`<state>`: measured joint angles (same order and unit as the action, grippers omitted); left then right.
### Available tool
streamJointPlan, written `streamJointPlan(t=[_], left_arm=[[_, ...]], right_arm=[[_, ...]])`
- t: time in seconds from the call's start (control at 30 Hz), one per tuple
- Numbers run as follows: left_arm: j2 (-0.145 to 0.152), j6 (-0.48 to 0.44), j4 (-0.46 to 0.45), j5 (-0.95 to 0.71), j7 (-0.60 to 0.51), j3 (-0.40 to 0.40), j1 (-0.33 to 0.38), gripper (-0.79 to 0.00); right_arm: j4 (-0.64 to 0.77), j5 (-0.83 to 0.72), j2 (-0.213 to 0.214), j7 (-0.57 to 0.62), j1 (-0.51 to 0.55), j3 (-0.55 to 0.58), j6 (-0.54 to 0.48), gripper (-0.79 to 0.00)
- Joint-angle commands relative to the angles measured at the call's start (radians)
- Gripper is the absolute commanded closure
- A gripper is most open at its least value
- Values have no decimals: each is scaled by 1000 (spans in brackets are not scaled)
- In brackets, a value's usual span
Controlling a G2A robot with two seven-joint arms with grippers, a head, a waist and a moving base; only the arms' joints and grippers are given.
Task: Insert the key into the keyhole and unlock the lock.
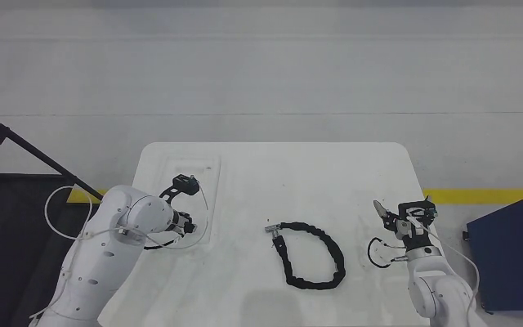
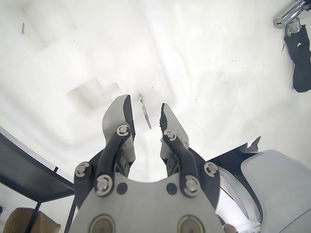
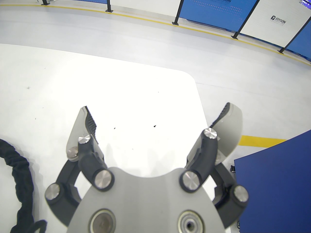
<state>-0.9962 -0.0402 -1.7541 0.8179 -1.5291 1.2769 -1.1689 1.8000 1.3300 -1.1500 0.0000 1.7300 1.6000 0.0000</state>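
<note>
The key (image 2: 145, 112), a thin metal blade seen nearly edge-on, lay in the white foam tray (image 2: 73, 56) on the left part of the table (image 1: 327, 172). In the top view that put it between nine and ten o'clock from the lock (image 1: 274, 233). The left gripper (image 2: 145, 103) hung straight over it with its jaws apart. One of the dark pads (image 2: 128, 112) stood on each side of the blade, with a sliver of white visible between pad and metal, so nothing was gripped yet. This looked like a stance lined up for pinching the key by its flat faces, which would probably keep the blade from twisting on the way to the lock. The lock's shiny cylinder sat near the table's centre. In the left wrist view its keyhole (image 2: 279, 22) end faced the tray side, which seemed to suit an approach from there. A black sleeved chain (image 1: 319, 257) curled away from the cylinder toward four o'clock and looped back on itself. The right gripper (image 3: 155, 107) hovered over bare table at about three o'clock from the lock, its fingers spread wide and holding nothing. The chain's curve lay just beside it in its own wrist view. It was likely placed to steady the lock once the key arrived.
</note>
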Motion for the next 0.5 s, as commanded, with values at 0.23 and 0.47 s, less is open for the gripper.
streamJointPlan(t=[0.23, 0.47], left_arm=[[4, 4, 6, -6, 3, -7, 4, -209], [6, 6, 9, -11, 9, -13, 8, -188]], right_arm=[[0, 0, 0, 0, 0, 0, 0, -785], [0, 0, 0, 0, 0, 0, 0, -785]])
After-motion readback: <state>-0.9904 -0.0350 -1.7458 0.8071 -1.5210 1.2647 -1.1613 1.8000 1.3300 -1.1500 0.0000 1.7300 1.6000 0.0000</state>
